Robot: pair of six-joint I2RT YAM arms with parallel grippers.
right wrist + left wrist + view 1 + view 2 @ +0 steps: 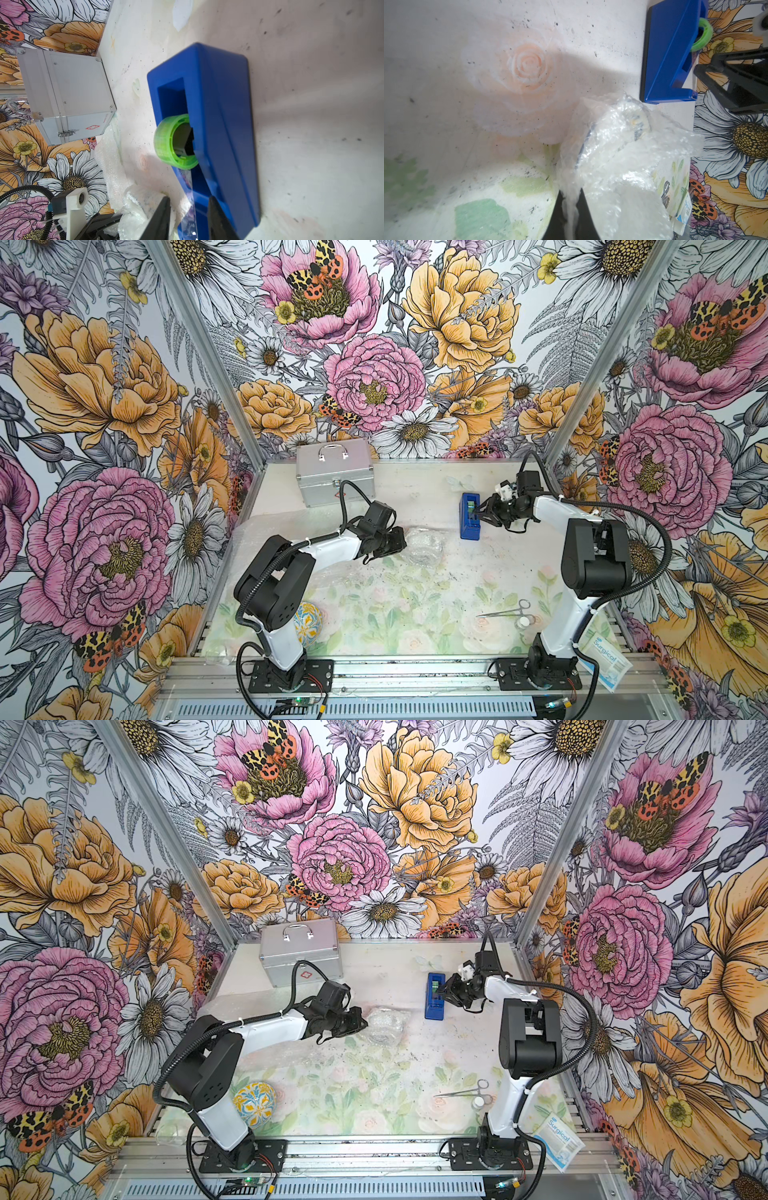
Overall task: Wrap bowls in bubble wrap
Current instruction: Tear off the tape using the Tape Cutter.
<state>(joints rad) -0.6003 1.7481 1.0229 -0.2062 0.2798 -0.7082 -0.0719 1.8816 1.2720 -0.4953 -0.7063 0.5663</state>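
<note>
Closed left gripper pinches bubble wrap; right gripper, jaws apart, straddles tape strip. Risk: tape slips free, wrap unfolds.

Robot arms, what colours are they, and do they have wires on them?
The left arm and right arm are smooth white shells with chunky black joints. A ribbed black cable hose loops along each one, fastened with white zip ties. The left gripper and right gripper have black fingers that taper towards the tips.
</note>
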